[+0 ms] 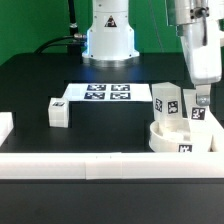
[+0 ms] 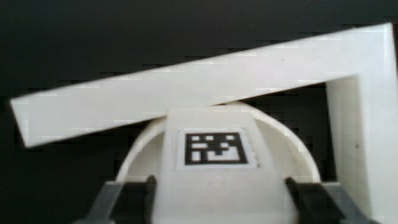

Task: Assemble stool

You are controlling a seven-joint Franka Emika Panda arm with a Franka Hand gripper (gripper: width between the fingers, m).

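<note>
Stool seat (image 1: 160,136): a thick white ring. It sits on the black table (image 1: 110,128) at the exterior view's right, close to the corner of the white rails (image 1: 100,162).
Claw (image 1: 201,98): closed on a leg, with its two fingers (image 2: 125,200) squeezing the block from both sides.
Held leg (image 1: 196,113): a small white block with a square tag, upright, right over the ring. I cannot tell if its bottom touches the ring yet.
Second leg (image 1: 165,100): stands on the ring, just beside the held one.
Loose leg (image 1: 58,112): lies on the table at the exterior view's left, well apart from the ring.
Marker board (image 1: 100,92): flat on the table, near the robot's base.
Step in hand: I think the arm is fitting this leg into the seat.
Next move: the claw likely opens and lets go of the leg where it is, then moves up and away.
After that: the loose leg is left to fetch.
</note>
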